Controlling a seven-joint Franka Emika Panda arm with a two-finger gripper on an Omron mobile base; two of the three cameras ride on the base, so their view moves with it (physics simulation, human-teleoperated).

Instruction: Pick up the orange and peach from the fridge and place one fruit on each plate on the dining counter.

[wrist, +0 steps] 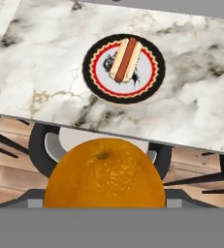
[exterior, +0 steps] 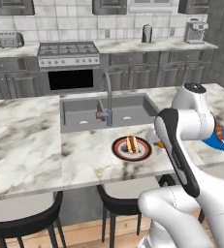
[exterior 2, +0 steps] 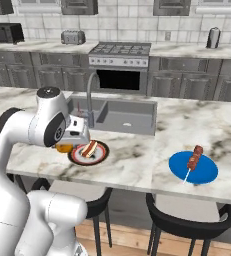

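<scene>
now gripper clamps the orange between its jaws.

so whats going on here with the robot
The arm is carrying the orange in its gripper, just short of the near edge of the dining counter. Ahead of it lies the dark-rimmed plate, which already holds a hot dog. The blue plate further right holds a sausage on a stick. No fruit sits on either plate.
</scene>
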